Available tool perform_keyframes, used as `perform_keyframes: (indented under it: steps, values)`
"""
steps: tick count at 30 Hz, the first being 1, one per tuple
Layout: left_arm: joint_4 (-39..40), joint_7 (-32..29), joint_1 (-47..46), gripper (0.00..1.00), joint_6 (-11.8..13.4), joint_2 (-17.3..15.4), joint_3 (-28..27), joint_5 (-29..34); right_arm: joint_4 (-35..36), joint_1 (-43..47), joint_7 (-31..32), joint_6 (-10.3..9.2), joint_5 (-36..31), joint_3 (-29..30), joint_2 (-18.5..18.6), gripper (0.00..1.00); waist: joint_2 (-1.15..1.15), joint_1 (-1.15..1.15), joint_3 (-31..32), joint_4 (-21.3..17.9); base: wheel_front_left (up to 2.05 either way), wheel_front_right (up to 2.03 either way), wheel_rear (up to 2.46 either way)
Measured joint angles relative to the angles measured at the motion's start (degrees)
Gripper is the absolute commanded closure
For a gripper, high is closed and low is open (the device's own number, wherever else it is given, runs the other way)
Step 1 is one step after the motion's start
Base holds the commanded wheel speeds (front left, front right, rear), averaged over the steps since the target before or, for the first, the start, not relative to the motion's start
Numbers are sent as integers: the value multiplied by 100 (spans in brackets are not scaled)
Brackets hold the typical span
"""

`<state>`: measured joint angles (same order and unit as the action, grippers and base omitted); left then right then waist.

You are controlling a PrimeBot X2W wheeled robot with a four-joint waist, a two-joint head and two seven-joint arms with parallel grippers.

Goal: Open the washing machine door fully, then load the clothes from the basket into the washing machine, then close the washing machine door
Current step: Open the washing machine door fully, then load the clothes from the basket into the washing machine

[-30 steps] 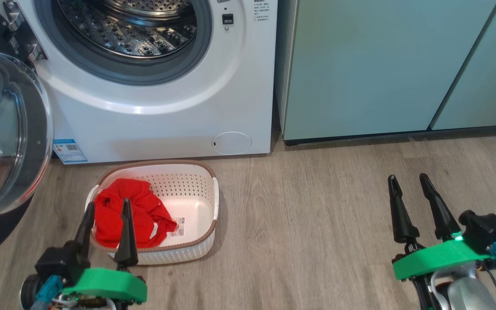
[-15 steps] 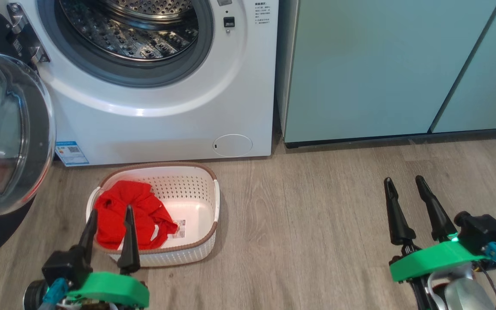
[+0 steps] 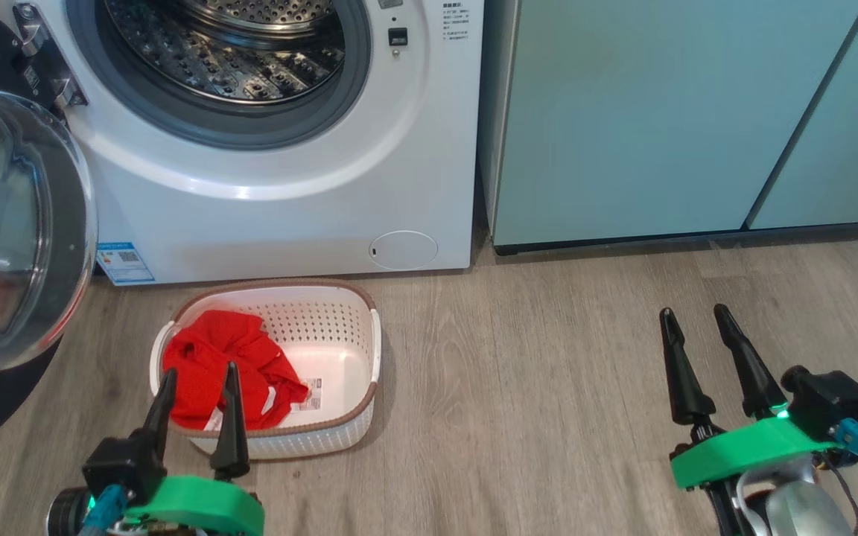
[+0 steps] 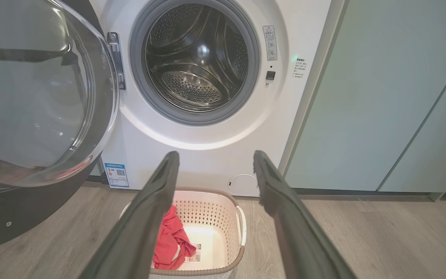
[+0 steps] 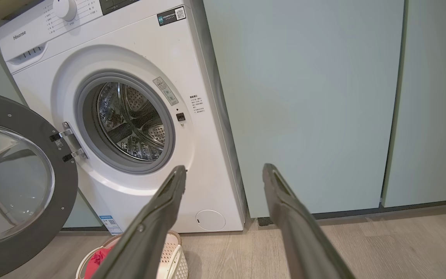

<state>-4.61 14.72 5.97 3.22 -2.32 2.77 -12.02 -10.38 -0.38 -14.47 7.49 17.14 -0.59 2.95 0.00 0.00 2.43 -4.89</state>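
The white washing machine [image 3: 280, 216] [image 4: 207, 155] [image 5: 138, 46] stands with its steel drum showing. Its door [image 3: 4, 231] [image 4: 33, 97] [image 5: 14, 186], black-rimmed with a clear bowl window, is swung wide out to the left. On the floor in front sits the white basket [image 3: 339, 357] [image 4: 223, 217] [image 5: 174, 263] with red clothes [image 3: 213, 365] [image 4: 170, 240] [image 5: 95, 263] heaped in its left half. My left gripper [image 3: 198, 376] [image 4: 213, 159] hovers open at the basket's near left rim, holding nothing. My right gripper [image 3: 693, 316] [image 5: 223, 170] is open over bare floor, far right of the basket.
Pale teal cabinets [image 3: 660, 112] [image 5: 304, 97] line the wall right of the washer. Wood-look floor [image 3: 533, 387] stretches between basket and right gripper. A small round white flap [image 3: 403, 249] sits low on the washer's front. The open door overhangs the floor at the left.
The head view has shifted slightly. Both grippers have drawn back a little toward the view's bottom, the left one's fingertips now lower over the red clothes. Both stay open.
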Motion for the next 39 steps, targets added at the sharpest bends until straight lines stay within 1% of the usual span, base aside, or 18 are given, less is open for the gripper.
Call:
perform_keyframes:
  steps: [7, 10, 14, 20, 28, 32, 39]
  values:
    - [-9, 0, -1, 0, 52, 0, -12, -15, 0, -3, 0, 0, 0, -15, 0, 0, 0, 0, -36, 7, 0, 0, 0]
    - [-86, 0, -4, 0, 47, 0, -36, -280, -2, -6, 0, 0, 8, -31, 0, 0, 0, 0, -54, 10, 18, -18, 0]
    - [-121, 0, -10, 0, 41, -1, -93, -303, -7, -7, 0, 0, 8, -57, 0, 0, 0, 0, -81, 12, 87, -87, 0]
    - [-143, 0, -18, 0, 43, -3, -98, -303, -37, -9, 0, 0, 52, -57, -5, 0, 0, 0, -105, 24, 151, -151, 0]
    - [-145, 0, -47, 0, 47, -3, -98, -303, -40, -10, 0, 0, 52, -56, -7, 0, 0, 0, -105, 64, 209, -209, 0]
    - [-145, 0, -57, 0, 49, -3, -87, -200, -42, -13, 0, 0, 53, -54, -9, 0, 0, 0, -101, 92, 205, -195, -10]
    - [-148, 0, -70, 0, 49, -3, -76, -201, -47, -19, 0, 0, 57, -56, -10, 0, 0, 0, -96, 121, 128, -128, 0]
